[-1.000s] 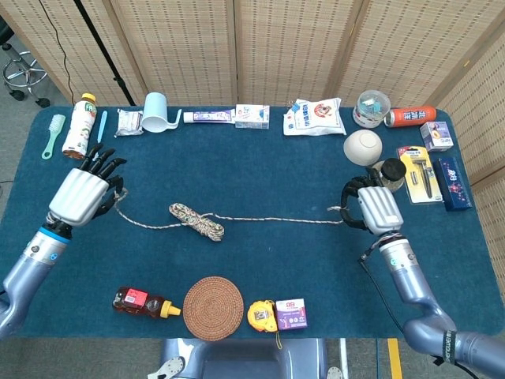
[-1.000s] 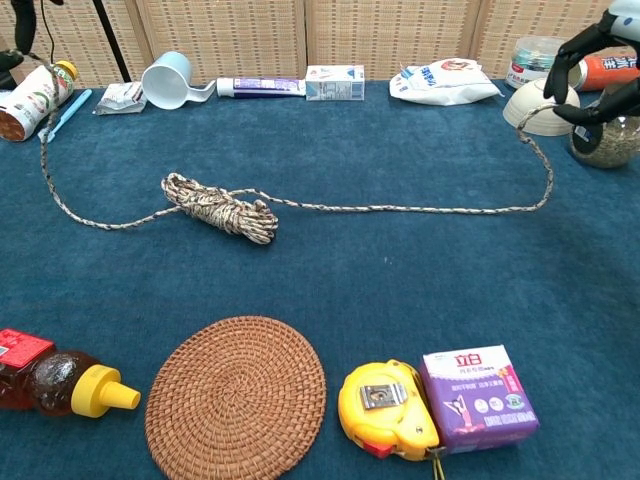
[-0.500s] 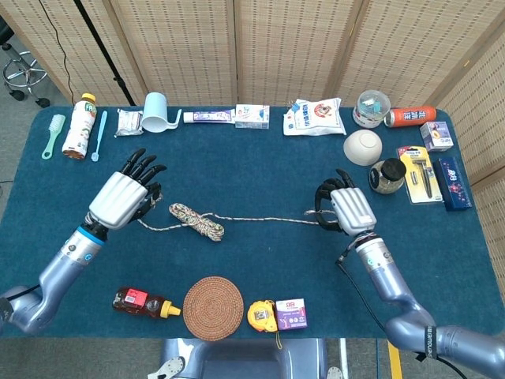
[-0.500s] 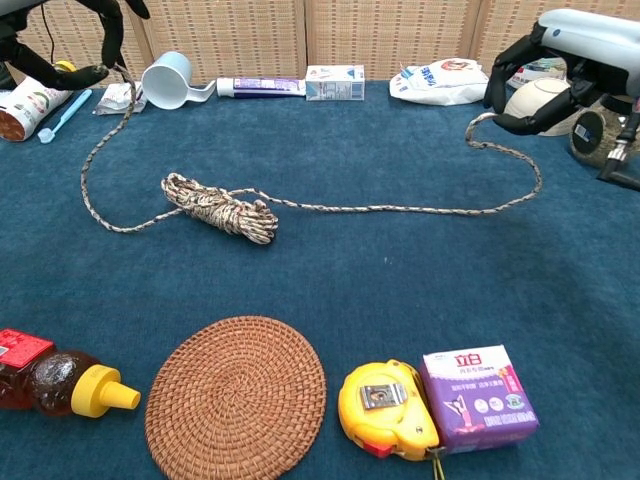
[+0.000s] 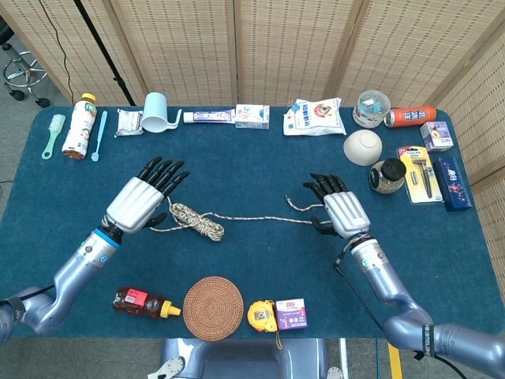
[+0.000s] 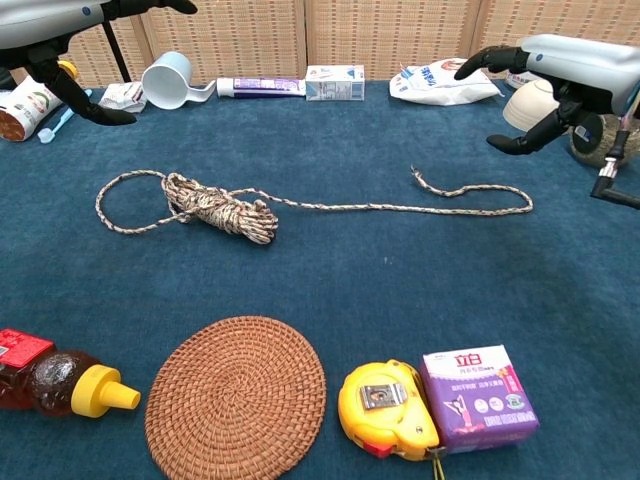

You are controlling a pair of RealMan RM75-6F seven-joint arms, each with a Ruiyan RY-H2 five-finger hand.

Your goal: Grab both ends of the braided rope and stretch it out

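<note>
The braided rope [image 5: 197,220] lies loose on the blue table [image 5: 252,166], with a coiled bundle [image 6: 222,208] left of centre. A single strand runs right from the bundle and curls back to a free end [image 6: 418,176]. On the left the other end forms a flat loop [image 6: 120,195] beside the bundle. My left hand [image 5: 144,201] hovers over that loop, fingers spread and holding nothing; it shows at the top left [image 6: 45,18] in the chest view. My right hand [image 5: 339,209] is above the strand's right bend, also spread and empty [image 6: 570,65].
A wicker coaster [image 5: 213,308], honey bottle [image 5: 142,302], yellow tape measure [image 5: 262,315] and purple box [image 5: 291,313] line the near edge. A white bowl [image 5: 363,147] and a jar [image 5: 387,175] stand right of my right hand. A cup [image 5: 156,112], packets and bottles fill the far edge.
Both hands moved inward toward the centre and let go of the rope ends. The ends dropped onto the table, and the rope now lies slack with a loop on the left.
</note>
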